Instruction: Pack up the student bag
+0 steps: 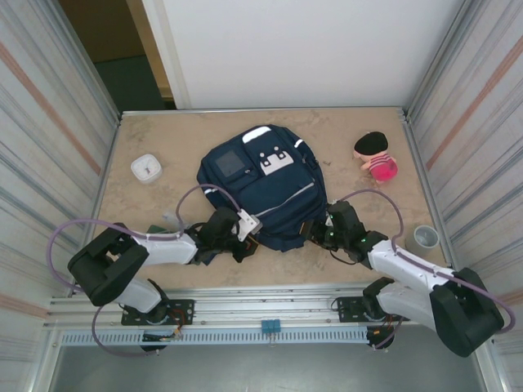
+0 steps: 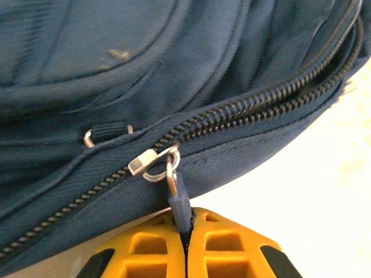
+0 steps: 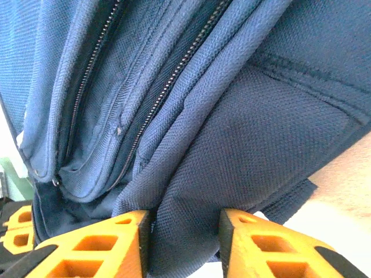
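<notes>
The student bag (image 1: 260, 184) is lying flat at the middle of the table (image 1: 343, 122). Its soft navy fabric is bunching rather than holding shape, so it is probably light and is best taken at tabs or seams. The left gripper (image 2: 186, 231) is clamping the zipper pull (image 2: 177, 194). The right gripper (image 3: 184, 223) is standing with fingers apart around a fold at the bag's near right corner; whether it is pinching cannot be told. Ribbed panels are enclosing the smooth marbled top, and a pink toy (image 1: 375, 155) is sitting well apart.
</notes>
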Robot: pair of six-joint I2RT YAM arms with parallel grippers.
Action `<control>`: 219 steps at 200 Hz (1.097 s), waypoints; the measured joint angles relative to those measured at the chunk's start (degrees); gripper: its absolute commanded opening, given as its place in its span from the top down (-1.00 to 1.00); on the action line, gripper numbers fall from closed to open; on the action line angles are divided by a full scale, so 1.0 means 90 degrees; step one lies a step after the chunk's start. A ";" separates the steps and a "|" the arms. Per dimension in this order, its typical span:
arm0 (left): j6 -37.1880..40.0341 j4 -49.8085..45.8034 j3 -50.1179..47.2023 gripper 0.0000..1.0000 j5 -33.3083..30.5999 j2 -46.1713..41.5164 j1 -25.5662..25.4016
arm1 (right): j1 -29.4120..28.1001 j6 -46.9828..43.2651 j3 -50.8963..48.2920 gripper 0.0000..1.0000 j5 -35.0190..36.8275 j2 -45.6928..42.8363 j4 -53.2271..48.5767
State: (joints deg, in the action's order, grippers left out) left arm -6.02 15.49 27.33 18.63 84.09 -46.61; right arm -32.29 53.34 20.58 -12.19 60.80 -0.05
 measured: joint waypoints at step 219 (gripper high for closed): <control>0.1739 -0.1960 0.1161 -0.49 -0.0568 -0.1411 -0.1078 | -0.0486 -0.1384 0.0831 -0.22 -0.0109 -0.1659 -0.1547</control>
State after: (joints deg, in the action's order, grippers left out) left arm 9.63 -2.15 37.78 13.52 71.40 -56.31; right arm -36.67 40.88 28.05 -13.17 45.87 -13.98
